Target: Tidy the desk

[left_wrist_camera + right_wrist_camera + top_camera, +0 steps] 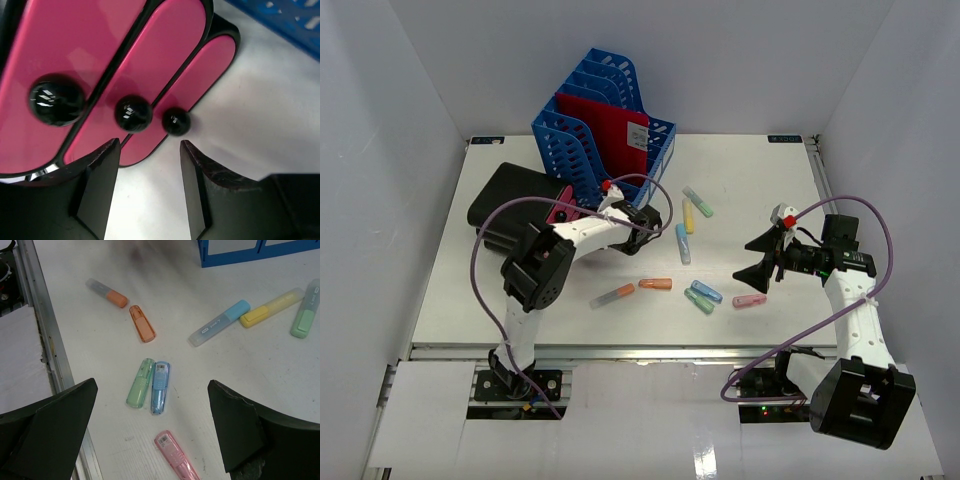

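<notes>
Desk, a large flat white tabletop with a metal front rail, is spread beneath both arms. Left fingers are held parted and empty, lined up on the smallest black ball knob of a glossy pink-and-black panelled object, seemingly so it can be gripped. Right fingers are spread wide, grasping nothing, poised over a translucent green highlighter and a blue highlighter lying side by side, presumably for gathering. Beyond, a blue slotted plastic file rack is stood.

Robot test cell in a lab
Plain white walls box in a white counter; the left arm and right arm stand bolted by its metal rail.
</notes>
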Robot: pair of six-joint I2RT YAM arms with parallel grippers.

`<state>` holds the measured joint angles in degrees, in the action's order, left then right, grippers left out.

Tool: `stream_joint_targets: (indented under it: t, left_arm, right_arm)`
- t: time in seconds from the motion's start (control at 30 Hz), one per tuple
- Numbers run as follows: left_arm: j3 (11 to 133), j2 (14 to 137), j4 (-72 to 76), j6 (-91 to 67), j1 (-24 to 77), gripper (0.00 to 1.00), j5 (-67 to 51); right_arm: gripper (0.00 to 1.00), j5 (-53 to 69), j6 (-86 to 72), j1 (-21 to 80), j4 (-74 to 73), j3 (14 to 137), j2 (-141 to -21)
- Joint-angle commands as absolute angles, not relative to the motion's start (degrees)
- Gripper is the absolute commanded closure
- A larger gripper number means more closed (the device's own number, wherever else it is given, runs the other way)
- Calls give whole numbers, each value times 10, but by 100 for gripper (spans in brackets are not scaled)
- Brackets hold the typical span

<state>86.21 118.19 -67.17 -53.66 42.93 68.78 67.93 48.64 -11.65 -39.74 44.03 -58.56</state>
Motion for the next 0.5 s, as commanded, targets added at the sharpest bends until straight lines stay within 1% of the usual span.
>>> stream_joint_targets:
  t: [0.0, 0.47]
  left_arm:
    - [878, 1207, -806, -669, 427, 38, 743]
    - [913, 1202, -807, -634, 405, 40, 788]
  right_arm:
    - [2, 694, 493, -120, -403, 438, -586]
    - [2, 694, 494, -120, -404, 438, -589]
